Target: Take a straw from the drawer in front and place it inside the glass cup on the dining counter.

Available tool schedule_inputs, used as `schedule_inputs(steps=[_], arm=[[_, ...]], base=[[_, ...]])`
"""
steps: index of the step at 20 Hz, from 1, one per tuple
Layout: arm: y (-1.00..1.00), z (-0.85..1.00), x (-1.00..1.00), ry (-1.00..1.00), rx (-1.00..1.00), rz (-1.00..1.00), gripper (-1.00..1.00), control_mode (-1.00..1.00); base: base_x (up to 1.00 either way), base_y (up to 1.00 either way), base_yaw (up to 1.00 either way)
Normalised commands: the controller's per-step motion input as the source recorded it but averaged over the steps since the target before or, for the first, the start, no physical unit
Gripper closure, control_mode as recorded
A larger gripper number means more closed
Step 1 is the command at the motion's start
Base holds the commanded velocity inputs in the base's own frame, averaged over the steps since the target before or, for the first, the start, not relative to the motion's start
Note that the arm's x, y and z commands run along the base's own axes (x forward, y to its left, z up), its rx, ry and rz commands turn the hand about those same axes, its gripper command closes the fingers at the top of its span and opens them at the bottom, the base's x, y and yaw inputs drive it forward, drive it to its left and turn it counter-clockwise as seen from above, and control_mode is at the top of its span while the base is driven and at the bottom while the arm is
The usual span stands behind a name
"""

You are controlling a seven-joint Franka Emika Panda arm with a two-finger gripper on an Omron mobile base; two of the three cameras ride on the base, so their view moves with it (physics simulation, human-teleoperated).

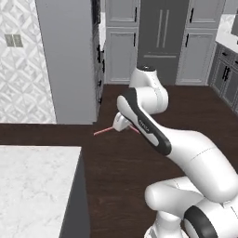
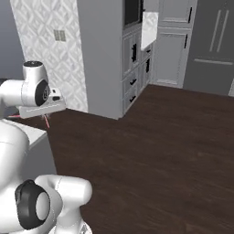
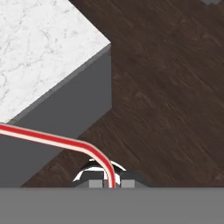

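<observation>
My gripper (image 3: 109,181) is shut on the thin red straw (image 3: 52,139), which rises between the fingertips, bends and runs off to the left in the hand view. In the left base view the straw (image 1: 103,131) sticks out sideways from the hand (image 1: 122,122), above the dark floor. A short red piece of the straw (image 2: 46,121) hangs below the hand (image 2: 43,109) in the right base view. The white marble dining counter (image 1: 37,186) lies at the lower left, and its corner (image 3: 39,48) is below and ahead of the gripper. The glass cup and the drawer are out of view.
A tall grey cabinet block (image 1: 69,60) stands behind the hand, with a patterned wall (image 1: 18,65) to its left. Dark wood floor (image 2: 160,151) spreads to the right. Grey cabinets and a dark fridge (image 1: 160,42) line the far wall.
</observation>
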Motion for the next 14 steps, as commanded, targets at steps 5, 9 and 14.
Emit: schedule_inputs(steps=[5,9,14], arm=[[0.00,0.00,0.00,0.00,0.00,0.00,1.00,1.00],[0.00,0.00,0.00,0.00,0.00,0.00,1.00,1.00],[0.00,0.00,0.00,0.00,0.00,0.00,1.00,1.00]], base=[[1.00,-0.33,-0.05],[1.00,-0.41,-0.02],[1.00,-0.42,0.00]])
